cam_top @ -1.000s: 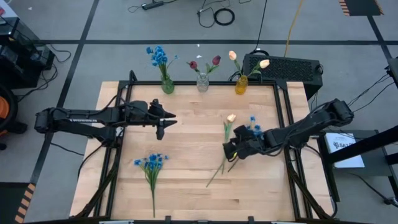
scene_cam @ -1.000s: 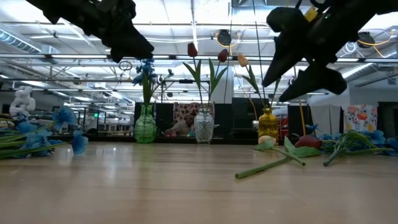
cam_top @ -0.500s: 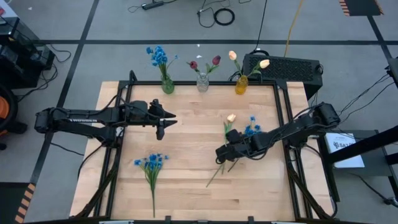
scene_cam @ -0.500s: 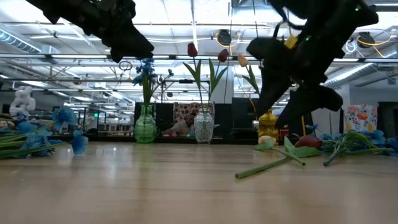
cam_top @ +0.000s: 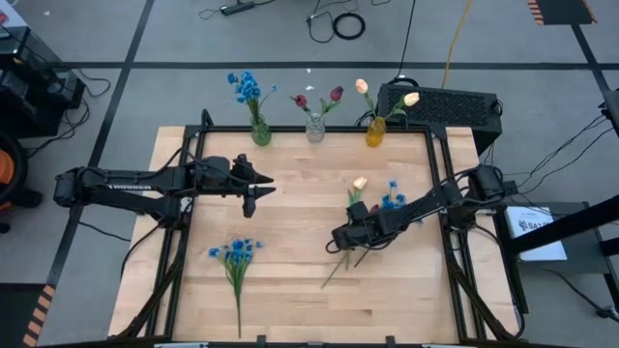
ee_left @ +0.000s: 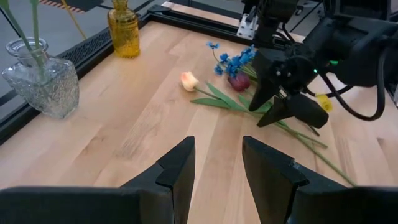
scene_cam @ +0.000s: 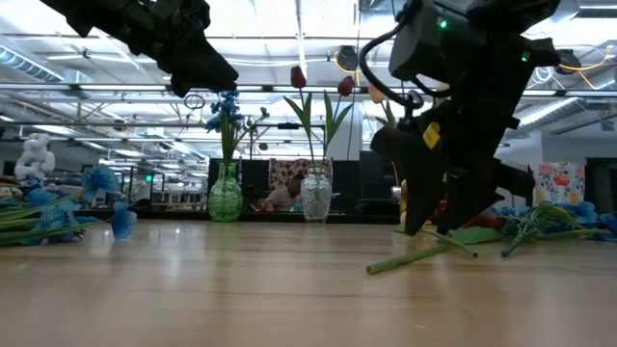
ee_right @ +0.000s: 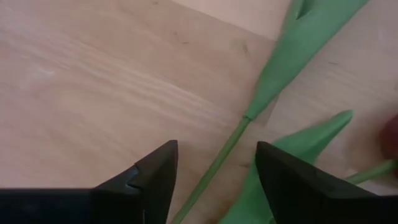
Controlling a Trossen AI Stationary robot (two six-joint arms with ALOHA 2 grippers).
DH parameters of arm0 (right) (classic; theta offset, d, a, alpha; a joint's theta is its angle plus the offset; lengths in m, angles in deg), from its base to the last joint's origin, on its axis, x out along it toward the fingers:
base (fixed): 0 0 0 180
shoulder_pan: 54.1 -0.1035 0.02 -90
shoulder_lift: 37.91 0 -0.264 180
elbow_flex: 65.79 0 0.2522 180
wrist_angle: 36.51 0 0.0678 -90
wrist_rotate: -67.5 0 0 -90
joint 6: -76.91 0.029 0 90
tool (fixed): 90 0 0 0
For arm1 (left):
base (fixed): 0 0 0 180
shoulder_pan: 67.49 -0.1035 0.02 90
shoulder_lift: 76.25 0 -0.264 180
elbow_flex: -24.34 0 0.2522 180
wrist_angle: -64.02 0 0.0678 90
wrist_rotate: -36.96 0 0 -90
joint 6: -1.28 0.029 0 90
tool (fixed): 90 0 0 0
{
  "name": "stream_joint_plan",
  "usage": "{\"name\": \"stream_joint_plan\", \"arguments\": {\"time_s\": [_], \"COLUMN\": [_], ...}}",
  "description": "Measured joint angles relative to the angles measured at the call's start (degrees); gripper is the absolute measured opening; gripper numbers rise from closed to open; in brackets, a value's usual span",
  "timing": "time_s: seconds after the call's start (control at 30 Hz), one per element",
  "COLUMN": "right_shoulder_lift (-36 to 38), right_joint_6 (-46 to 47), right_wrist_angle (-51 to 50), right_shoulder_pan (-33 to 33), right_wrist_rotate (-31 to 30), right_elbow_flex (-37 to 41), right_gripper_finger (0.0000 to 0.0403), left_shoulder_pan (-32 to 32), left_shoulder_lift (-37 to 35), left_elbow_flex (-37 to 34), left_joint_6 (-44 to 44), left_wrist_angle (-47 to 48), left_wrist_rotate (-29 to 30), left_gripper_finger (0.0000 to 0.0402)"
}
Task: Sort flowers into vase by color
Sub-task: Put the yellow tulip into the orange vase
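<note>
High view: the right gripper (cam_top: 340,238) sits low over the loose flowers (cam_top: 360,208) lying right of the table's (cam_top: 290,280) centre; the left gripper (cam_top: 253,188) waits at centre-left (nothing in it). Low view: it nearly touches the wood. Right wrist view: fingers (ee_right: 152,171) parted around a green stem (ee_right: 217,163), not clenched. Left wrist view: jaws apart.

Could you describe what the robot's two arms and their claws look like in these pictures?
Both arms are dark, slender and jointed. The left arm carries pale lettering along its side. The right arm shows yellow tags and a small green light. Each claw, left claw and right claw, has two black, angular, wedge-shaped fingers.
</note>
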Motion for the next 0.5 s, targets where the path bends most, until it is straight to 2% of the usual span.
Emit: {"name": "stream_joint_plan", "arguments": {"time_s": [0.23, 0.5], "right_shoulder_lift": [-1.03, -1.05], "right_joint_6": [-3.82, -6.83], "right_wrist_angle": [-1.76, -2.49], "right_shoulder_pan": [1.10, 2.56], "right_wrist_rotate": [-0.30, -0.14], "right_elbow_flex": [-1.80, -1.84], "right_gripper_finger": [0.0179, 0.0090], "left_shoulder_pan": [0.00, 0.00], "left_shoulder_lift": [0.00, 0.00], "left_elbow_flex": [0.00, 0.00], "left_joint_6": [1.30, 2.96], "left_wrist_angle": [0.18, -0.36], "left_wrist_rotate": [0.00, 0.00], "left_gripper_finger": [0.0140, 0.0140]}}
